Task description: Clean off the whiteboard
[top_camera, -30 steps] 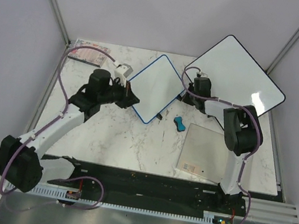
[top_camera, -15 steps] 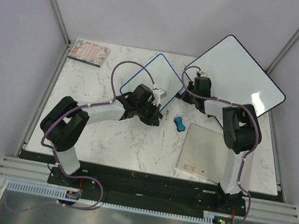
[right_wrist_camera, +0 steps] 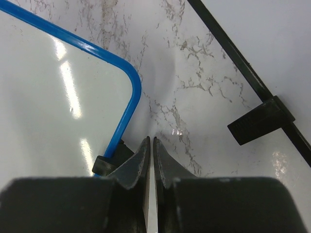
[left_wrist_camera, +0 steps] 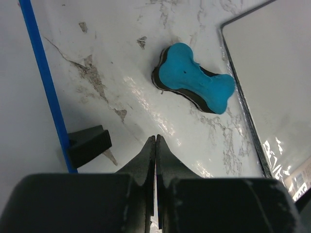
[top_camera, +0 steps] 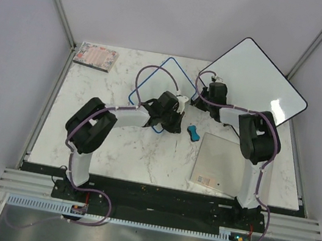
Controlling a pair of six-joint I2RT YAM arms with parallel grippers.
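Checking in: where is the whiteboard?

I have it near the middle of the counter's far edge, turned cornerwise. Its blue frame is partly hidden under my left arm and its cable. From above I cannot tell whether it lies flat or leans.

And the left gripper?

It is just off the whiteboard's near-right side, fingers pressed together with nothing between them. My left wrist view has the blue frame running up the left and one black foot just beside the fingers. The eraser lies ahead on the marble, apart from both. It is blue, bone-shaped and dark underneath.

Where is the eraser on the counter?

Between the whiteboard and the beige sheet. The sheet lies toward the near right corner, with a barcode label by its near edge.

The right gripper?

It is also pressed together and holding nothing. It points down at the marble by the whiteboard's right corner. My right wrist view shows the rounded blue corner and another foot just left of the fingertips. The big board's black frame crosses the upper right of that view.

Anything else out there?

The big board is at the far right corner, and a booklet lies at the far left corner.
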